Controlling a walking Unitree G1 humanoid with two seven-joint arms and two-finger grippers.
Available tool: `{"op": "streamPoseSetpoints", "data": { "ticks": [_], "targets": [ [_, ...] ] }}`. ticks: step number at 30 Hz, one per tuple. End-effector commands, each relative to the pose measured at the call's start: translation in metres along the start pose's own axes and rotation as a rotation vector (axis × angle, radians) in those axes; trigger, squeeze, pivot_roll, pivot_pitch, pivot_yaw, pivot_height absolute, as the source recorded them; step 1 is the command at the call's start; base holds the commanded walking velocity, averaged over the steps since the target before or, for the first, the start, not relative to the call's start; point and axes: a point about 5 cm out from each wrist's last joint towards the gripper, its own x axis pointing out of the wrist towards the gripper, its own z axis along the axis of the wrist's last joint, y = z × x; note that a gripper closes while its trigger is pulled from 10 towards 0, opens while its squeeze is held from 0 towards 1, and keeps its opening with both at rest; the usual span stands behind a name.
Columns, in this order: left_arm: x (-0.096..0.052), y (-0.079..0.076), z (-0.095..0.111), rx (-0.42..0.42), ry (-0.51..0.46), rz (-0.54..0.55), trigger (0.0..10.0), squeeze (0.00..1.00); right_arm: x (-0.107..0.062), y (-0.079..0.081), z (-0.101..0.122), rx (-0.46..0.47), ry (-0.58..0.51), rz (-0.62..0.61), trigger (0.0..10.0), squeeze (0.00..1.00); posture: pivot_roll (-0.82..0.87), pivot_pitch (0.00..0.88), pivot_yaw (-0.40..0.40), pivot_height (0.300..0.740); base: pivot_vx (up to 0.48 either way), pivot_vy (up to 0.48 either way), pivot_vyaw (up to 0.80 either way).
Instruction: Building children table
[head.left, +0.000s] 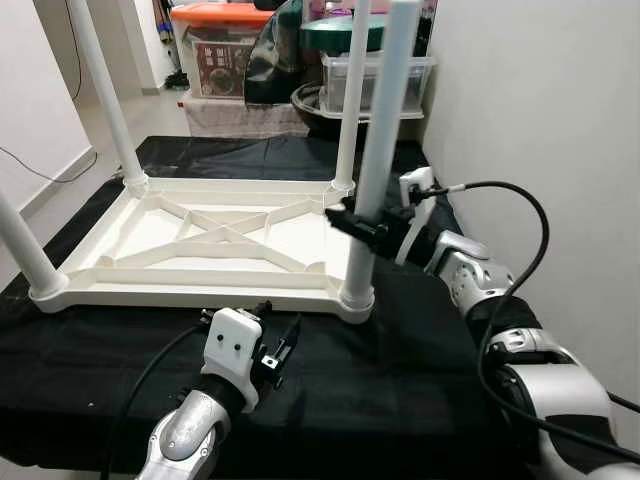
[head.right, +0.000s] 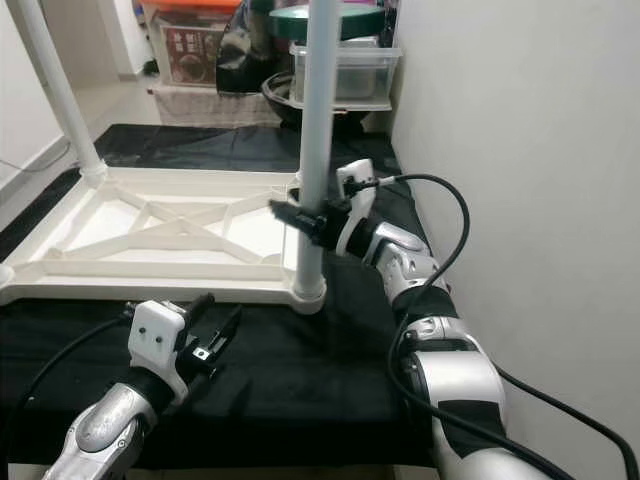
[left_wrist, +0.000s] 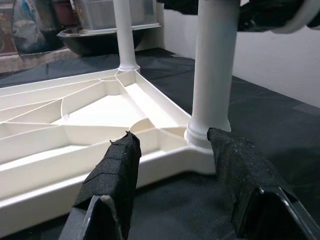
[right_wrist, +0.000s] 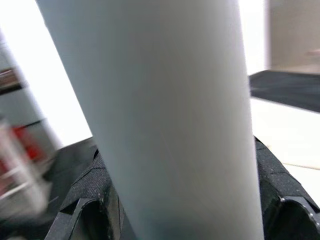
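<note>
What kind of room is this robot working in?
Probably a spare or storage room in a home: stacked plastic storage bins stand behind, the floor is tiled, and an upturned white table top lies on a black cloth.

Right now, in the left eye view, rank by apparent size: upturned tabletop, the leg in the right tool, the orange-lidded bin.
1. Upturned tabletop.
2. Leg held by the right tool.
3. Orange-lidded bin; it stands far back, so true size is unsure.

All four table legs (head.left: 383, 120) (white, upright) run off frame.
</note>
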Motion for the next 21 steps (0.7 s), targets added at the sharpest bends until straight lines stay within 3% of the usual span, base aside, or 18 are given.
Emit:
{"op": "streamPoseSetpoints", "data": {
  "ticks": [1, 5, 7, 8, 9, 10, 15, 18, 19, 20, 21],
  "targets": [
    [0.0, 0.0, -0.002, 0.011, 0.006, -0.003, 10.0, 0.0, 0.012, 0.01, -0.001, 0.007, 0.038, 0.14, 10.0, 0.0, -0.02, 0.0, -0.035, 0.74, 0.0, 0.0, 0.0],
    [0.001, 0.002, -0.001, 0.013, 0.004, 0.0, 10.0, 0.0, 0.015, 0.014, 0.002, 0.015, 0.027, 0.201, 10.0, 0.0, -0.02, 0.0, -0.035, 0.74, 0.0, 0.0, 0.0],
    [0.001, 0.004, 0.0, 0.015, 0.001, 0.006, 10.0, 0.0, 0.021, 0.021, 0.005, 0.032, 0.015, 0.309, 10.0, 0.0, -0.01, 0.0, -0.043, 0.74, 0.0, 0.0, 0.0],
    [0.001, 0.004, 0.0, 0.016, 0.002, 0.006, 10.0, 0.0, 0.022, 0.023, 0.005, 0.031, 0.028, 0.341, 9.2, 0.0, -0.01, 0.0, -0.043, 0.74, 0.0, 0.0, 0.0],
    [0.001, 0.004, 0.0, 0.016, 0.002, 0.006, 10.0, 0.0, 0.022, 0.023, 0.005, 0.031, 0.028, 0.341, 9.2, 0.0, -0.01, 0.0, -0.043, 0.74, 0.0, 0.0, 0.0],
    [0.001, 0.003, 0.0, 0.014, 0.002, 0.004, 10.0, 0.0, 0.023, 0.025, 0.004, 0.034, 0.036, 0.366, 0.0, 0.0, -0.02, 0.0, -0.037, 0.74, 0.0, 0.0, 0.0],
    [0.001, 0.001, -0.001, 0.011, 0.003, -0.001, 10.0, 0.0, 0.026, 0.026, -0.001, 0.03, 0.049, 0.366, 0.0, 0.0, -0.03, 0.0, -0.033, 0.74, 0.0, 0.0, 0.0],
    [0.002, 0.0, -0.001, 0.009, 0.002, -0.002, 10.0, 0.0, 0.031, 0.021, -0.008, 0.001, 0.057, 0.217, 0.0, 0.0, -0.04, 0.0, -0.034, 0.74, 0.0, 0.0, 0.0],
    [0.002, 0.0, -0.001, 0.009, 0.002, -0.002, 10.0, 0.0, 0.031, 0.021, -0.008, 0.001, 0.057, 0.217, 0.0, 0.0, -0.04, 0.0, -0.034, 0.74, 0.0, 0.0, 0.0],
    [0.002, 0.0, -0.001, 0.008, 0.003, -0.001, 10.0, 0.0, 0.034, 0.01, -0.011, -0.028, 0.006, -0.025, 0.0, 0.0, -0.04, 0.0, -0.034, 0.74, 0.0, 0.0, 0.0],
    [0.002, 0.0, -0.001, 0.008, 0.003, -0.001, 10.0, 0.0, 0.034, 0.01, -0.011, -0.028, 0.006, -0.025, 0.0, 0.0, -0.04, 0.0, -0.034, 0.74, 0.0, 0.0, 0.0]
  ]
}}
